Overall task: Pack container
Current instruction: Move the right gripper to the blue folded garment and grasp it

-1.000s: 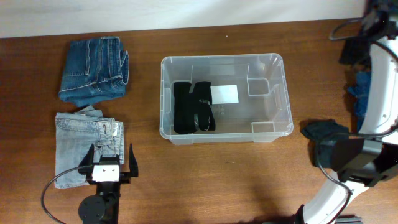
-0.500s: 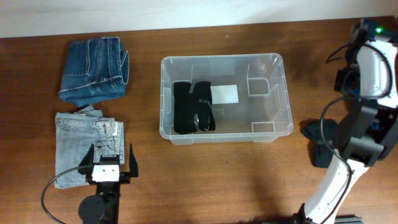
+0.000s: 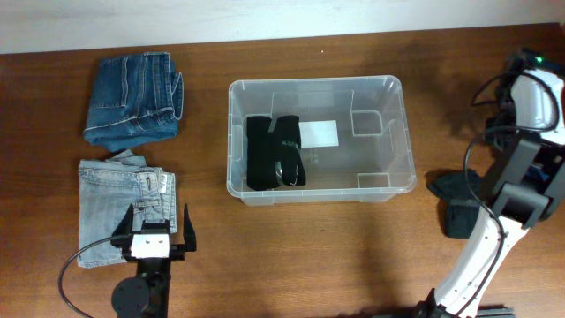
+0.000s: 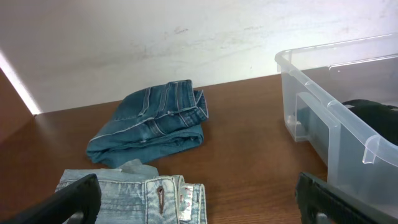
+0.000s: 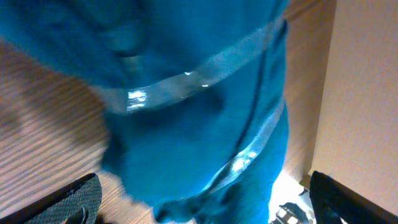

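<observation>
Brown wood-grain table [image 3: 353, 256], matt, with a pale scuffed wall [image 4: 155, 37] along its 12 o'clock edge.

Left gripper [image 3: 159, 216]: black fingers [image 3: 132, 219] spread full wide, nothing between them. It hangs at 7 o'clock on the table, over the 5 o'clock corner of the light jeans [image 3: 110, 203]; it is clear of the cloth, not touching it. In the wrist view the left gripper [image 4: 202, 208] shows only as two dark tips in the bottom corners.

Right gripper [image 5: 211, 202]: fingers [image 5: 68, 199] also wide apart, gripping nothing. Close ahead of them lies blue cloth [image 5: 186, 124], soft and blurred, crossed by glossy see-through strips. Whether the tips touch it cannot be told. In the overhead view the right arm stands at the 3 o'clock edge with its fingers hidden.

Light jeans: pale washed denim, folded to a rectangle, waistband and tag toward 12. Just past them at 12 o'clock are dark jeans [image 3: 132, 97], mid-blue denim with pale seams, folded loosely.

Container [image 3: 318, 82]: clear, thin, glossy plastic, a rectangle with a rounded rim. It sits upright and open-topped at table centre, its long axis running 9 to 3 o'clock. Moulded notches sit in the two corners at its 3 o'clock end. A white label [image 3: 320, 133] lies flat on the bottom near the middle. A black garment [image 3: 274, 152], matt and folded, lies inside at the 9 o'clock end.

A dark rumpled cloth [image 3: 459, 190] lies on the table at 4 o'clock of the container, beside the right arm.
</observation>
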